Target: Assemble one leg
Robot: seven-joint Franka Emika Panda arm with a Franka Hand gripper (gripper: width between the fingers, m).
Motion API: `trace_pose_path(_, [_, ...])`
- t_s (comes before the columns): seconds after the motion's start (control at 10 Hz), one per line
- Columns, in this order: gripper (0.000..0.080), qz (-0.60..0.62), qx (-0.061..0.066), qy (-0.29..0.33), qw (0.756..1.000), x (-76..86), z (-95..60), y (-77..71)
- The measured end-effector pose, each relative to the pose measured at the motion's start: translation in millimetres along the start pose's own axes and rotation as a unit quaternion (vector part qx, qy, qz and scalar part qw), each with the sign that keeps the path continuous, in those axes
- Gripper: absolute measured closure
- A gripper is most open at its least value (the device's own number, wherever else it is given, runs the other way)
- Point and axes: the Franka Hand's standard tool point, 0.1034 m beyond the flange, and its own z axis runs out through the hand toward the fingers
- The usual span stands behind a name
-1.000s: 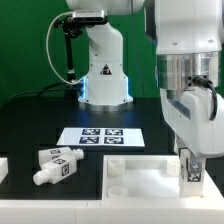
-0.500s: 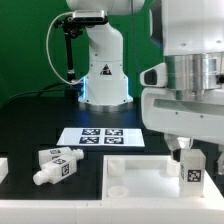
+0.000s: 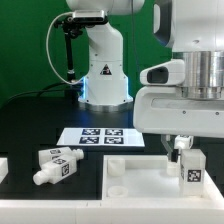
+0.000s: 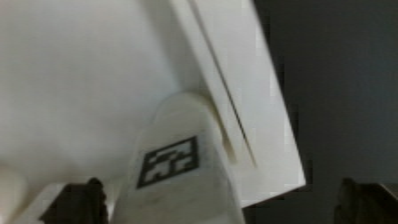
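Note:
One leg (image 3: 190, 171), a white peg with a black-and-white tag, stands upright at the exterior view's right corner of the white tabletop (image 3: 140, 186). My gripper (image 3: 187, 143) hangs around its upper part, open, with the fingers spread wider than the leg. In the wrist view the leg (image 4: 178, 165) rises between my dark fingertips (image 4: 80, 203), with a clear gap on the other side, and my gripper (image 4: 222, 205) grips nothing. The tabletop (image 4: 89, 80) fills the view behind it.
Two more legs (image 3: 55, 165) lie on the black table at the exterior view's left. Another white part (image 3: 3, 168) shows at the left edge. The marker board (image 3: 100, 136) lies behind, in front of the arm's base (image 3: 103, 78).
My gripper has opened wider while staying at the same height. The leg has stayed standing in the same place on the tabletop.

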Motion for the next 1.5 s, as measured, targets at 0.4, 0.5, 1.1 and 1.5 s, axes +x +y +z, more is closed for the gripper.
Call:
trace_pose_path(0.4, [0.0515, 0.036, 0.0, 0.0, 0.999, -0.2, 0.2, -0.5])
trace_pose_path(0.5, [0.0515, 0.078, 0.0, 0.0, 0.997, -0.3, 0.3, -0.3])
trace_pose_path(1.1, [0.0515, 0.535, -0.003, -0.028, 0.844, 1.7, 1.4, 1.1])
trace_pose_path(1.5, [0.0509, 0.619, -0.006, -0.028, 0.785, 0.8, 1.5, 0.6])
